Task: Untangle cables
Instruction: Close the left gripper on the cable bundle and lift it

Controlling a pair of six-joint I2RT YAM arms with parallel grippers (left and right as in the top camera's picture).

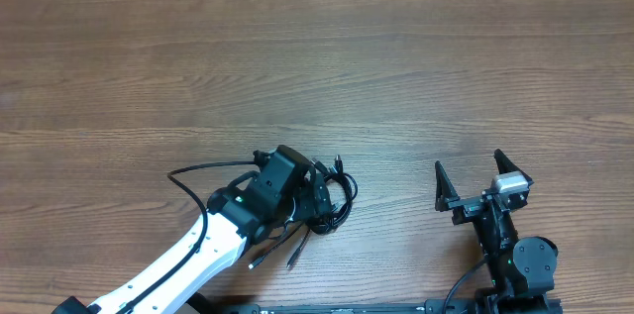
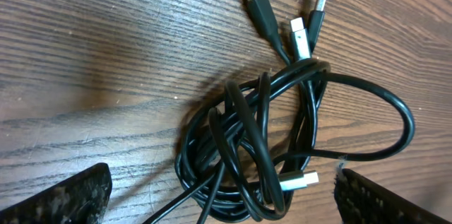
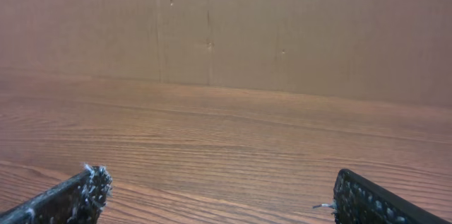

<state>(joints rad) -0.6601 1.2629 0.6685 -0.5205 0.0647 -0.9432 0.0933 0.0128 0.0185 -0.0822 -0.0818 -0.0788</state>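
Observation:
The cables [image 2: 261, 146] lie in one tangled black bundle on the wooden table, with several silver USB plugs sticking out at the top and one at the lower right. In the overhead view the bundle [image 1: 335, 200] sits near the front middle, partly hidden under my left arm. My left gripper [image 2: 222, 199] is open, its fingers on either side of the bundle just above it, touching nothing. My right gripper [image 1: 482, 177] is open and empty at the front right, well clear of the cables; in its wrist view [image 3: 219, 196] only bare table shows between its fingers.
A thicker black wire [image 1: 198, 180] loops out from the left gripper and back along the arm. A brown cardboard wall [image 3: 226, 26] stands at the far edge. Two cable ends [image 1: 272, 253] trail toward the front edge under the left arm.

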